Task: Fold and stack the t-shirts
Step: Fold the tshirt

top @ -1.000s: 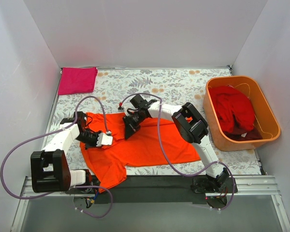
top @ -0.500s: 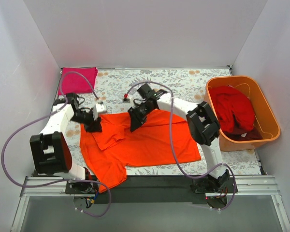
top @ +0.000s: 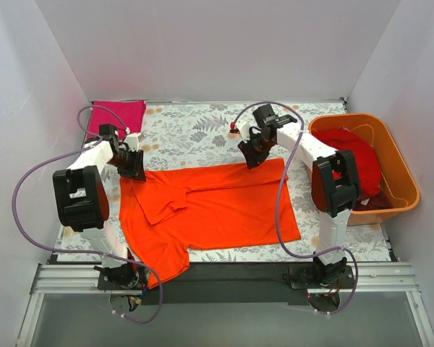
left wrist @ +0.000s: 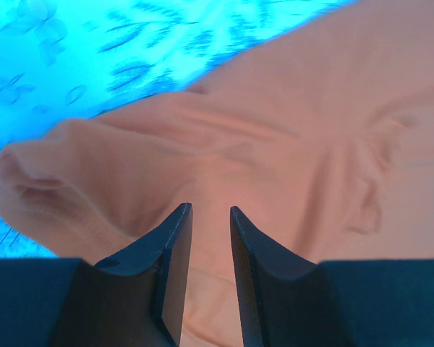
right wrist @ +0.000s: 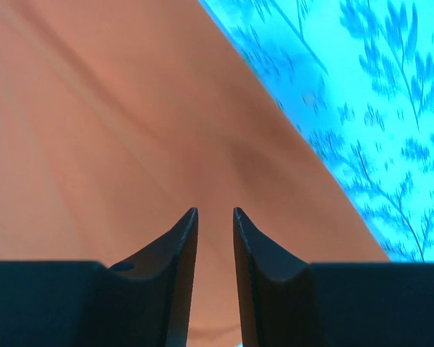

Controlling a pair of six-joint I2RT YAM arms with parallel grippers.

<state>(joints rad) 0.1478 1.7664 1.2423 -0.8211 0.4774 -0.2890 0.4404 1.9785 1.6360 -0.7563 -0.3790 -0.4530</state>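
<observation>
White-walled cell w/ floral worktop (top: pixel 202 130): both arms at far edge of orange t-shirt (top: pixel 217 210).

L to R: magenta-pink t-shirt (top: pixel 116 118) lies folded in far-left corner, apart from the rest. Left gripper (top: pixel 136 172) is over orange t-shirt's far-left corner, its fingers (left wrist: pixel 170 253) nearly together, not yet holding the cloth. Orange t-shirt is spread mostly flat across mid worktop, w/ a small flap doubled over near its left side and the near-left part reaching the front edge. Right gripper (top: pixel 250 162) is at the far-right corner, fingers likewise close, not yet holding the cloth. Orange plastic tub (top: pixel 401 170) stands at right, w/ red t-shirt (top: pixel 354 163) crumpled inside.
</observation>
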